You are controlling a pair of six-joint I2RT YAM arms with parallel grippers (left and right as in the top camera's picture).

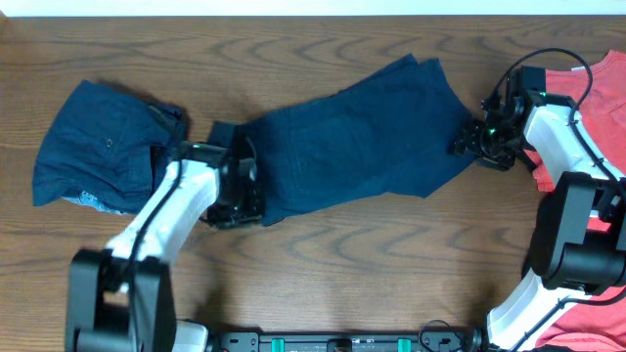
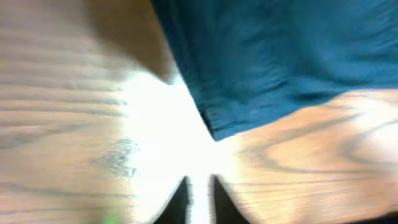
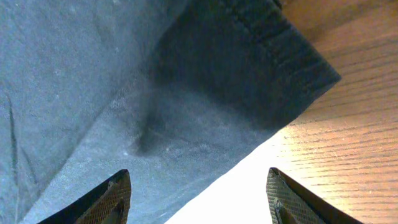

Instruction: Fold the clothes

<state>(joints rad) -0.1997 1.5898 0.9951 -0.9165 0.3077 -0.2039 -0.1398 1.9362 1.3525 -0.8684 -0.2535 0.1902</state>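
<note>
Overhead: folded shorts (image 1: 103, 147) left, red T-shirt (image 1: 606, 98) right, flanking spread shorts (image 1: 362, 132).

Navy shorts, two pairs: one spread pair (image 1: 362, 137) lying between the left claw (image 1: 238, 191) and the right claw (image 1: 468, 140), and a second pair (image 1: 98, 147) just outside the left claw. Coral-red T-shirt (image 1: 611, 88), one, behind the right claw and partly hidden by its arm. Claws, two; wooden table (image 1: 391, 254), one.

Materials and surface finish
Navy shorts (image 1: 352, 137): matt woven cloth, stitched hem. Table (image 1: 391, 244): smooth grained wood, slight sheen. Arm shells (image 1: 166, 210): white glossy plastic.
</note>
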